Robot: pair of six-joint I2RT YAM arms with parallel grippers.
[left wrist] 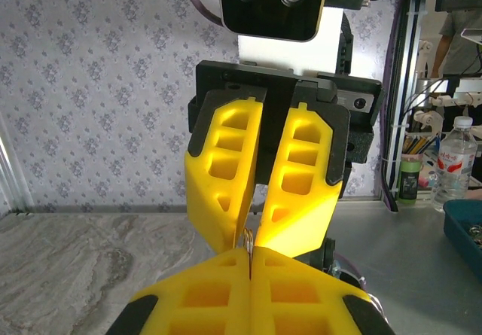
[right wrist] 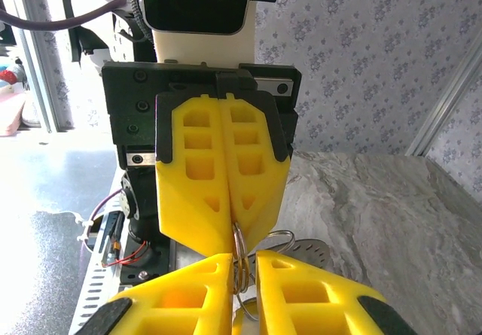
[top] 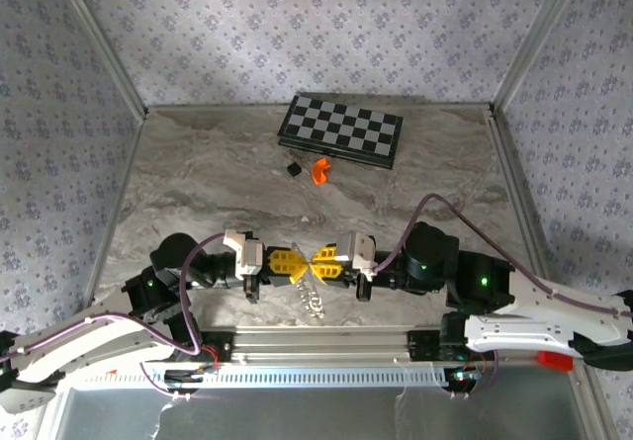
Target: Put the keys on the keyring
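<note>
Floral-papered walls (top: 297, 25) enclosed the grey marbled bench (top: 198, 183). The left tool (top: 302, 266) pinched a silvery metal keyring (right wrist: 239, 241). The right tool (top: 323, 263) had not yet gripped it.

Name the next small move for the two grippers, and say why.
Probably close the right gripper on the keyring, then open the left gripper, to hand the keyring over. Only the left yellow fingers pinch its thin wire, the right ones still slightly apart around it, and I cannot make out a key at the pinch.
</note>
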